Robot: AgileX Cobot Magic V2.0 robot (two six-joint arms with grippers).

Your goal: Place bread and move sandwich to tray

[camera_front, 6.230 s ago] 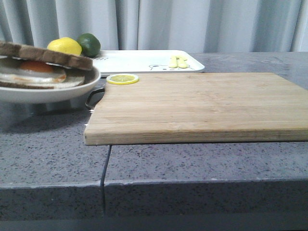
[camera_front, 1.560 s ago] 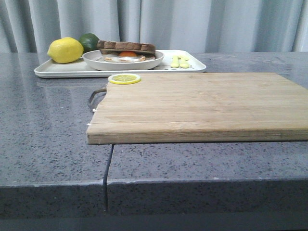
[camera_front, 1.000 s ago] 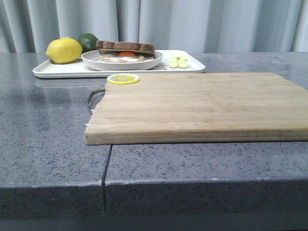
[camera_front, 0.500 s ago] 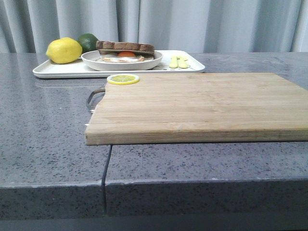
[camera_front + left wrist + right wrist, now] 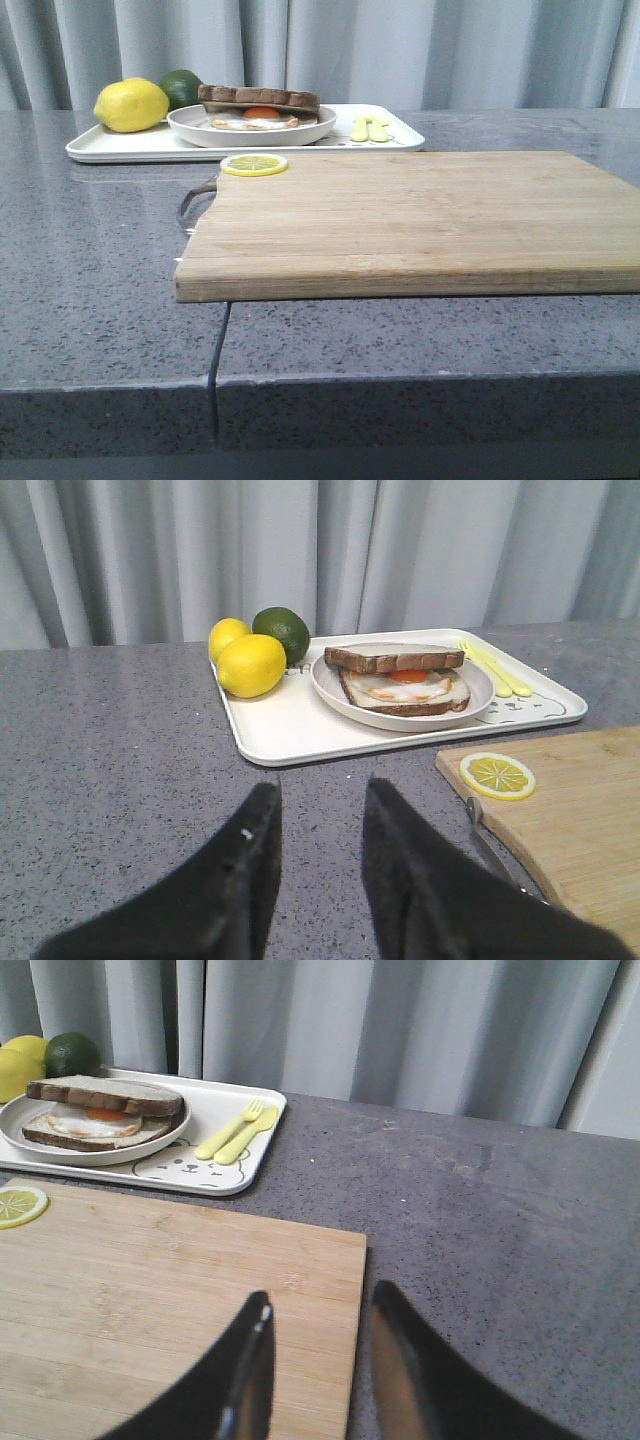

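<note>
Left of the table's centre, the sandwich (image 5: 258,108) sits on the tray (image 5: 120,148), so both tools, left (image 5: 318,810) and right (image 5: 320,1325), hang parted and empty.

Grey stone table (image 5: 100,290), tray (image 5: 120,147), cutting board (image 5: 420,215)

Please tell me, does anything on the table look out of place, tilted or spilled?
Little stands out. The sandwich sits in its plate on the tray, nothing spilled. Its top bread lies slightly askew over the egg. A lemon slice lies alone on the cutting board corner.
</note>
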